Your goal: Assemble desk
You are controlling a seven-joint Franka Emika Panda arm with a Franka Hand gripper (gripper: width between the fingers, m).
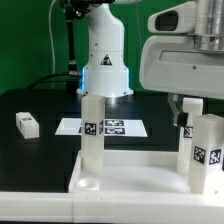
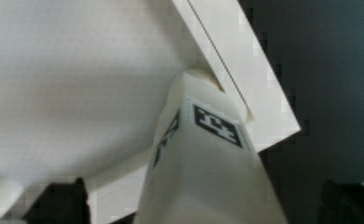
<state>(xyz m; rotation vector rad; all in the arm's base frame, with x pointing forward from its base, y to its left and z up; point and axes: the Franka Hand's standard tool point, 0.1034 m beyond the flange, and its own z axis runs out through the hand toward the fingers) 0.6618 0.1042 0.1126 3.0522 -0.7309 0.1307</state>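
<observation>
The white desk tabletop [image 1: 140, 182] lies at the front with its sockets facing up. One white leg [image 1: 92, 130] stands upright in its corner on the exterior view's left. A second leg [image 1: 207, 152] stands at the front right. My gripper [image 1: 186, 108] reaches down at the right and is open around a third tagged leg [image 1: 185, 133], standing upright at the far right corner. In the wrist view this leg [image 2: 205, 170] runs between my gripper [image 2: 182, 212] fingers toward the tabletop [image 2: 72, 80]. A fourth leg [image 1: 27, 124] lies loose on the black table at the left.
The marker board [image 1: 100, 127] lies flat behind the tabletop in the middle. The robot's white base [image 1: 105, 60] stands at the back. A white bar [image 1: 40, 210] runs along the front left edge.
</observation>
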